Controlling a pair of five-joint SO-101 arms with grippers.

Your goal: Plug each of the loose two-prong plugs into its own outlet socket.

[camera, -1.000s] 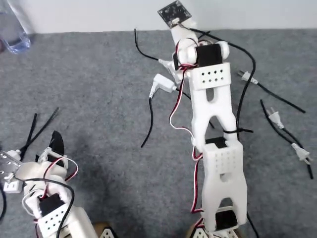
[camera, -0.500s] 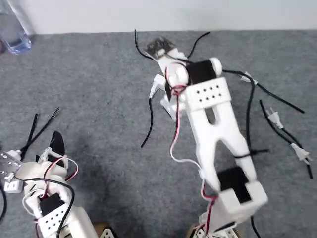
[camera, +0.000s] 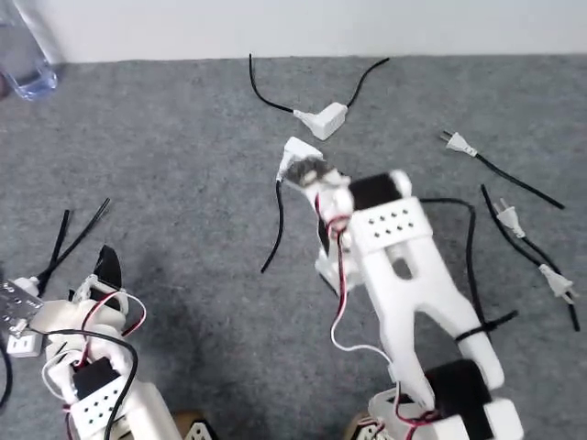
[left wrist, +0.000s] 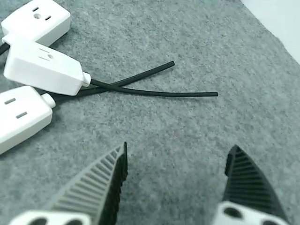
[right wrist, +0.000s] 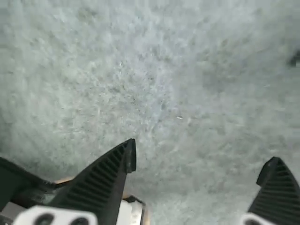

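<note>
Three white outlet sockets [left wrist: 43,69] lie on the grey carpet with black cords crossing beside them, just ahead of my left gripper [left wrist: 176,180], which is open and holds nothing. My right gripper [right wrist: 197,180] is open over bare carpet. In the high view the right arm [camera: 396,247] stands mid-table, next to a white plug [camera: 293,150] with a black cord. Another white angled plug [camera: 325,119] lies farther back. Three small two-prong plugs [camera: 456,141] [camera: 507,218] [camera: 556,279] on black cords lie at the right. The left arm [camera: 87,367] sits at the near left.
A clear plastic bottle [camera: 22,55] stands at the far left corner. Loose black cord ends [camera: 81,235] lie by the left arm. A white wall edge runs along the back of the carpet [camera: 174,156].
The right arm has drawn back from the far plugs toward the near side, uncovering the angled plug at the back. The left arm has stayed still.
</note>
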